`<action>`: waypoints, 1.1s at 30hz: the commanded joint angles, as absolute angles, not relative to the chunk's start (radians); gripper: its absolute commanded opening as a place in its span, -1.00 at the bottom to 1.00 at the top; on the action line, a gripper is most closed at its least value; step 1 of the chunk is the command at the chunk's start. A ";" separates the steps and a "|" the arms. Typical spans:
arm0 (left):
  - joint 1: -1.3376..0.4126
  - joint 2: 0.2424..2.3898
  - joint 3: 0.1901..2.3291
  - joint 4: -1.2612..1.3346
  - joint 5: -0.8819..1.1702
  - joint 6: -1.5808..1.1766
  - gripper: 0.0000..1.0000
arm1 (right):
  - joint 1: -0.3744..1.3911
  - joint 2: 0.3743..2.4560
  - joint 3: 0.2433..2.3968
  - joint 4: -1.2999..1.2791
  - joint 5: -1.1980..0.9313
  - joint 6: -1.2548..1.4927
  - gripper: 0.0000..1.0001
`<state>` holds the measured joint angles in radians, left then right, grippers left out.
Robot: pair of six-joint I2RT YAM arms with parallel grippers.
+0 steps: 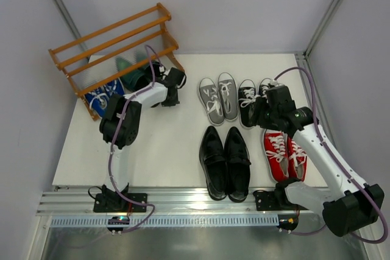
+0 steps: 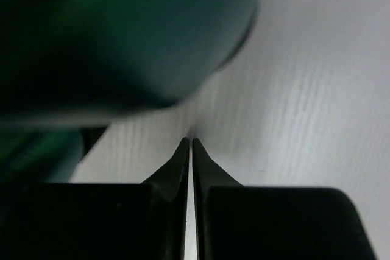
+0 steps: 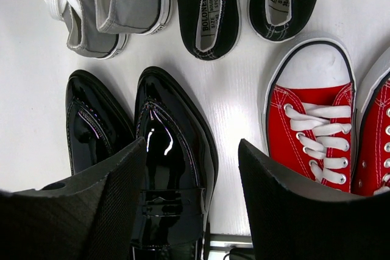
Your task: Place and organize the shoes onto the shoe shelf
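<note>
Your left end effector [image 2: 189, 143] is closed on nothing, close to the white tabletop [image 2: 304, 89] beside the dark green loafers [image 1: 137, 72], which sit with the blue sneakers [image 1: 100, 97] at the foot of the orange-brown railed shoe shelf [image 1: 109, 38]. Your right end effector [image 3: 192, 150] hangs empty, jaws apart, above the glossy black loafers [image 3: 164, 138] and white-laced red sneakers [image 3: 311, 132], with the grey sneakers [image 1: 219, 97] and black-and-white sneakers [image 1: 247, 98] just beyond

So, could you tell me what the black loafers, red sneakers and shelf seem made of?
The black loafers look like glossy leather or a synthetic lookalike, given the sharp highlights. The red sneakers seem matte canvas with white rubber toe caps, judging by visible stitching. The shoe shelf looks like orange-brown stained wood, though grain is too small to see.
</note>
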<state>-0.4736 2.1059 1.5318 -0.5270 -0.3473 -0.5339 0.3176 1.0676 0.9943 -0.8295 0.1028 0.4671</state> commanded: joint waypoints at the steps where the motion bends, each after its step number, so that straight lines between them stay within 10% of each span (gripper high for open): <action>1: -0.379 2.119 1.542 -0.577 -0.400 -0.500 -1.00 | 0.313 1.080 1.006 -0.767 0.118 0.428 0.26; 33: -0.245 1.931 1.579 -0.646 -0.399 -0.472 -0.96 | 0.313 1.236 1.043 -0.686 0.078 0.360 0.27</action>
<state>-0.2535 2.0087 1.5944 -0.5697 -0.3660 -0.4431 0.3168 1.2434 1.0229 -0.7181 0.0788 0.3809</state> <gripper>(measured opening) 0.014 0.634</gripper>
